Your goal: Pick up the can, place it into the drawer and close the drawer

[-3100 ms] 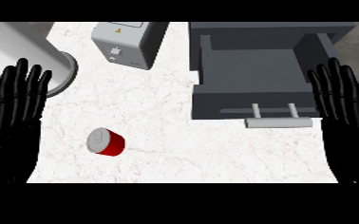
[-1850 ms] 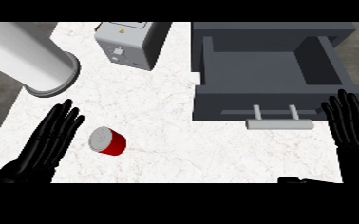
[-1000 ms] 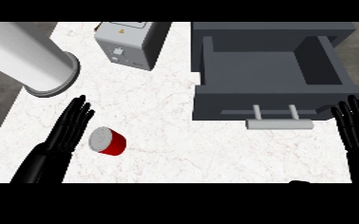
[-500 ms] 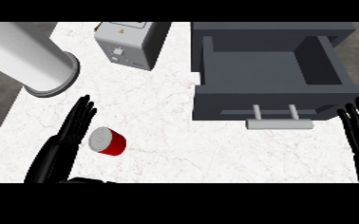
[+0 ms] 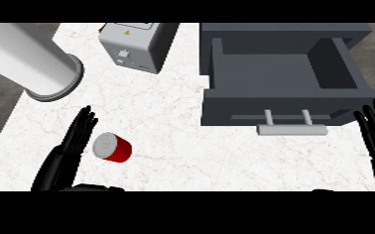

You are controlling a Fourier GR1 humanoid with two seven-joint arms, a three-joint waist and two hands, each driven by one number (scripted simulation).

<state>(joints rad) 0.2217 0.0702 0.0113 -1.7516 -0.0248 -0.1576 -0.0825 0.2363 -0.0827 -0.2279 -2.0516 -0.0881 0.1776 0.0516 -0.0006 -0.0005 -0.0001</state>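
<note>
A red can [image 5: 113, 147] with a silver top stands upright on the white marble counter at the lower left. My left hand [image 5: 67, 152] is just left of it, fingers straight and pointing up, close beside the can without curling round it. The dark grey drawer [image 5: 344, 70] stands open at the upper right, its inside bare, with a light grey handle [image 5: 290, 127] at its front. Only the fingertips of my right hand [image 5: 365, 125] show at the right edge, beside the drawer's front, straight.
A large grey cylinder [image 5: 36, 67] lies at the upper left. A grey box-shaped appliance [image 5: 132, 46] stands at the top middle. The counter's left edge [image 5: 9, 121] runs close to my left hand.
My left hand has moved right and down, coming in beside the can. My right hand has slid down and out toward the right edge. The can and drawer have not moved.
</note>
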